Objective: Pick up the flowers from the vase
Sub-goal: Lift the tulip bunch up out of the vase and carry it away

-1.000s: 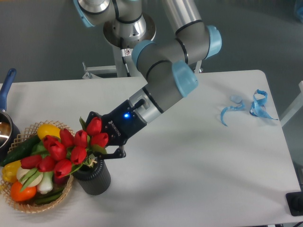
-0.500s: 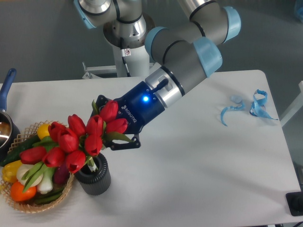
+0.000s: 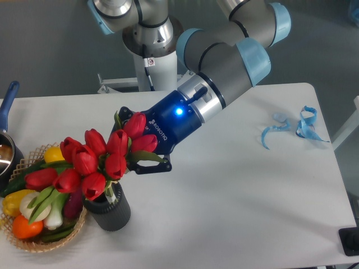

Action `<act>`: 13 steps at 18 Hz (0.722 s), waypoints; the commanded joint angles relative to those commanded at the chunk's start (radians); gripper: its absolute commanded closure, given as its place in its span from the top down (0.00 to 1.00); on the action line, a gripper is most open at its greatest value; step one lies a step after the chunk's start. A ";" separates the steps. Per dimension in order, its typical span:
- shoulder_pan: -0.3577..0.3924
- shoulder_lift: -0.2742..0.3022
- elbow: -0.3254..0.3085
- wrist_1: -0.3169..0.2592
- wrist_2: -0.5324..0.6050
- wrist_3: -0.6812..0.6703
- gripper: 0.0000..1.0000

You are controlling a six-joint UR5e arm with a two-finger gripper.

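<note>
The end effector [image 3: 136, 147] is clamped on the flowers [image 3: 92, 159], whose stems reach down into the vase [image 3: 107, 208] on the table [image 3: 235, 213]. Touching the vase's left side is a basket [image 3: 39, 242] of vegetables; a blue-handled pot [image 3: 7, 147] sits behind it. Blue ribbon [image 3: 294, 128] lies well apart, far right. "ROBOTIQ" is printed on the end effector

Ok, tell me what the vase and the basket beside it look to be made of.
The vase: dark grey-black, matte, with vertical ribs and no shine; probably plastic or ceramic, the look leaves it open. The basket: tan woven strands with an open-weave rim, so wicker or a similar plant fibre.
</note>
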State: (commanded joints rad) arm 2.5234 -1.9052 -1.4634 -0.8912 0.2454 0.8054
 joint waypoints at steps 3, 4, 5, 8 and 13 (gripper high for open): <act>0.055 0.005 0.000 0.000 0.017 0.009 0.00; 0.077 0.009 0.000 0.002 0.021 0.009 0.00; 0.103 0.012 -0.001 0.006 0.028 0.011 0.00; 0.159 0.012 -0.005 0.006 0.089 0.040 0.00; 0.173 0.014 -0.015 0.005 0.487 0.141 0.00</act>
State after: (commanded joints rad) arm 2.6967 -1.8914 -1.4787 -0.8866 0.7323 0.9463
